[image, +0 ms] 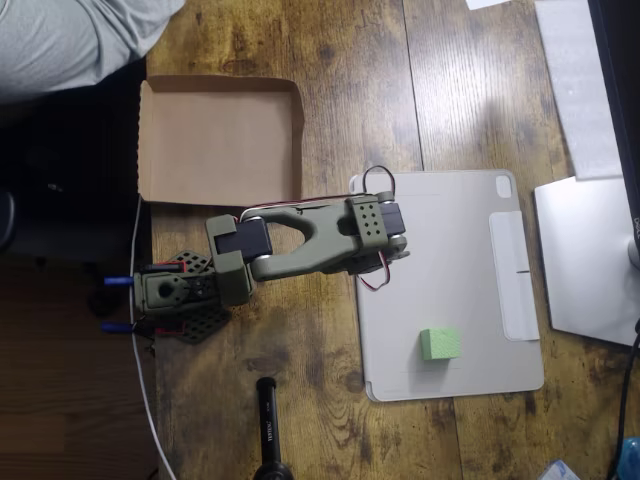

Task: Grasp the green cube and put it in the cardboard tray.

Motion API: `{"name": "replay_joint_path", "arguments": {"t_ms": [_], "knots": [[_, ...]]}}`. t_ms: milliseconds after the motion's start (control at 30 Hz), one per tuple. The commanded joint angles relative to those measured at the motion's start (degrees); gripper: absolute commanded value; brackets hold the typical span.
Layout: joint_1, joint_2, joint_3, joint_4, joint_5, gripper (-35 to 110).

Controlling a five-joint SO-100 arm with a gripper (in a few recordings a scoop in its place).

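The green cube (440,343) is a small lime-green block lying on the lower part of a flat grey tablet (450,260), right of centre. The cardboard tray (220,140) lies at the upper left, shallow, brown and with nothing in it. The olive-green arm (310,240) is folded back on itself between them, its base (170,298) at the table's left edge. Its gripper end (238,245) is tucked in near the base, below the tray, and the fingers are hidden under the folded links. The cube sits well to the right of the gripper and apart from it.
A person's grey clothing (70,40) shows at the top left. A silver device (585,260) and a white sheet (580,80) lie at the right edge. A black cylindrical object (270,425) stands at the bottom. Cables run down the table's left edge (145,390).
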Motion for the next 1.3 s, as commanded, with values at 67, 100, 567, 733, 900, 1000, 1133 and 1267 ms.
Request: {"name": "replay_joint_path", "arguments": {"t_ms": [67,100,567,733,900,1000,1133,1267], "knots": [[4.1,2.6,-2.5,-2.5,-0.3,6],[4.7,2.6,-2.9,-3.2,0.0,6],[16.0,8.7,2.4,-29.3,1.8,11],[20.0,14.4,8.7,-43.8,-3.2,11],[21.7,12.9,8.2,-47.7,-6.2,17],[23.3,12.5,9.4,-54.2,-10.9,21],[25.8,10.0,8.0,-56.2,-15.8,22],[27.1,4.9,-6.2,-36.4,-14.6,22]]}}
